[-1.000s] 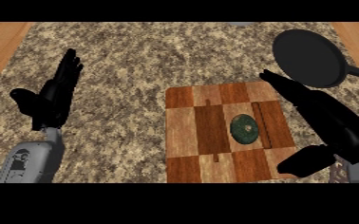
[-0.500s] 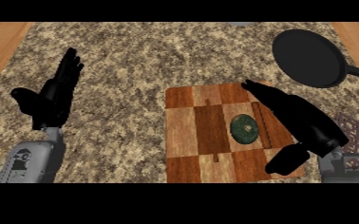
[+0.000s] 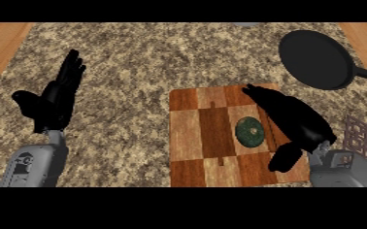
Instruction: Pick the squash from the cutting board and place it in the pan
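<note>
The squash (image 3: 251, 132) is laid on the board (image 3: 208, 136); the right hand (image 3: 295, 120) is held open just beside it, nothing grasped; the left hand (image 3: 54, 103) is held open at left.

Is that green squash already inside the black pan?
No, the squash lies on the cutting board beside the open right hand, while the pan sits apart at the upper right.

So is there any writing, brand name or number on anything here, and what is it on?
None that can be read.
The squash, cutting board, pan and counter carry no words, labels or numbers.
The left forearm has small dark marks, too small to tell whether they are lettering.
</note>
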